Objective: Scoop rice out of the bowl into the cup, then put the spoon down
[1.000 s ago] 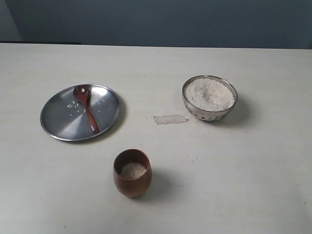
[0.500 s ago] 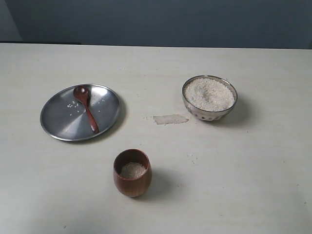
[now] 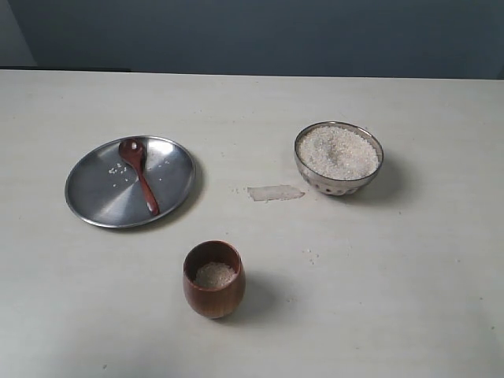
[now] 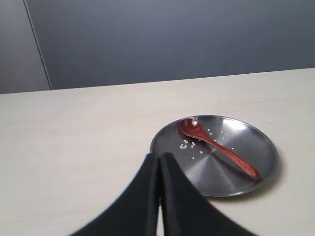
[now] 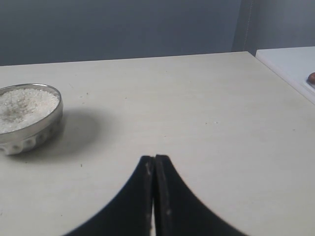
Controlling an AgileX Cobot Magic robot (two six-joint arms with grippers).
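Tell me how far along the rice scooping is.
Looks done: the small reddish-brown wooden cup holds white rice grains, and the slim reddish-brown wooden spoon lies on the flat steel plate. In hand: nothing; left gripper and right gripper are shut, empty. Left: apparently nothing.

We look down at a slant over the table (image 3: pixel 409 315) in the exterior view, high enough to take in the plate (image 3: pixel 94 197), the cup (image 3: pixel 214 293) and the bowl (image 3: pixel 339 186) together. Our left wrist view sits low behind the left gripper (image 4: pixel 159 156), near the plate and the spoon (image 4: pixel 216 147), which both views share. Our right wrist view, as low behind the right gripper (image 5: pixel 154 158), shares the bowl with it
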